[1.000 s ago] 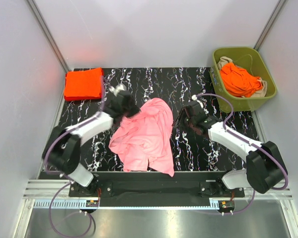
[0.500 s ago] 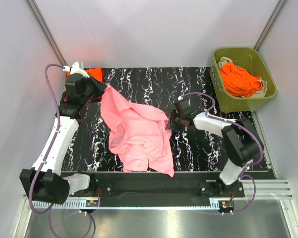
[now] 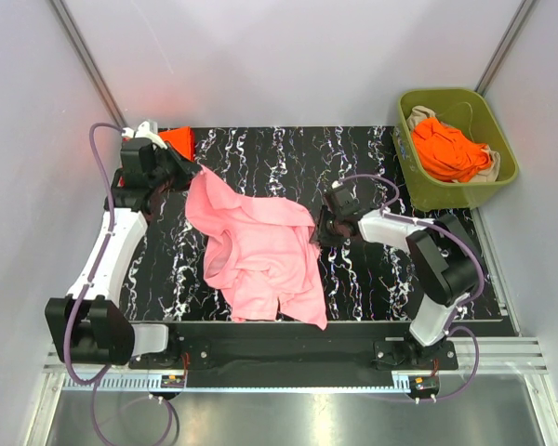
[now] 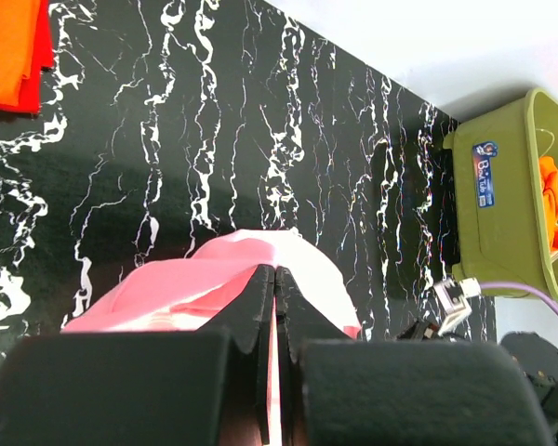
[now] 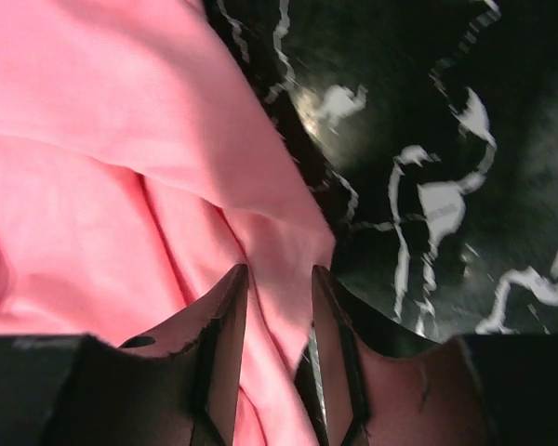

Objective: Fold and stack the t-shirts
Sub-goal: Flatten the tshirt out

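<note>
Black marble with white veins covers the worktop [image 3: 372,158], boxed in by pale grey walls. At its centre the light pink t-shirt [image 3: 260,251] lies crumpled, spreading toward 6 o'clock, with one corner drawn up off the surface toward 10 o'clock. The left hand [image 4: 274,279] has its fingers pressed together on that raised corner, with pink cloth pinched between them. From above, this hand sits at 10 o'clock from the worktop's centre. Just past it, in the far corner at 11 o'clock, a folded orange-red t-shirt [image 3: 179,139] lies flat, mostly hidden behind the left arm. The right hand [image 5: 274,279] is at the pink shirt's 3 o'clock edge. Its fingers stand apart, one on either side of a strip of pink hem, low over the marble. At 2 o'clock, beside the worktop's far corner, the olive-green bin [image 3: 502,139] holds a crumpled orange-red t-shirt [image 3: 446,149] on top of some beige cloth
</note>
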You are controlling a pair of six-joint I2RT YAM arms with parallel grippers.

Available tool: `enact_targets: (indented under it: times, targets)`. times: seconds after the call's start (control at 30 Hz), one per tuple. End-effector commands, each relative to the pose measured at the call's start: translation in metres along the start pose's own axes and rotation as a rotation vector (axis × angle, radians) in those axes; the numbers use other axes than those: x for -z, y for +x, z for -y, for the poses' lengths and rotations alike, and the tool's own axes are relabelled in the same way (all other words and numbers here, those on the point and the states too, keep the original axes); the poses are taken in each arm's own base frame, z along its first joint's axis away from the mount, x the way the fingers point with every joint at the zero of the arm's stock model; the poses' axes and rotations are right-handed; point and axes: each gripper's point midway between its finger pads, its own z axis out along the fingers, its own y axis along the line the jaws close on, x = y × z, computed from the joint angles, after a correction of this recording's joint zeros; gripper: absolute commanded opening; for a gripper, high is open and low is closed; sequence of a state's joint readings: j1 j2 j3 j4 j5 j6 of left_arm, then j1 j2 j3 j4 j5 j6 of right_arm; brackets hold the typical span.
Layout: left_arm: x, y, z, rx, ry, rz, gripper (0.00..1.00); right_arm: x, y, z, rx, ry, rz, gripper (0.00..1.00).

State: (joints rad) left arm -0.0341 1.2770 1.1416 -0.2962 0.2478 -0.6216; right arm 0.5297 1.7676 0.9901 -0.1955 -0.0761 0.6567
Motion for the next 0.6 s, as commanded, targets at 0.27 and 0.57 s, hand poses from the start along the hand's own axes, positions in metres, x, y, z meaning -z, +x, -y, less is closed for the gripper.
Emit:
enact_targets:
  times: [0.27, 0.57]
  targets:
    - [0.005, -0.041, 0.036, -0.009, 0.11, 0.081, 0.0, 0.044, -0.016, 0.004, -0.135, 0.04, 0.119, 0.38]
    - [0.003, -0.029, 0.034, 0.011, 0.137, 0.056, 0.0, 0.025, 0.001, 0.011, -0.195, 0.03, 0.086, 0.36]
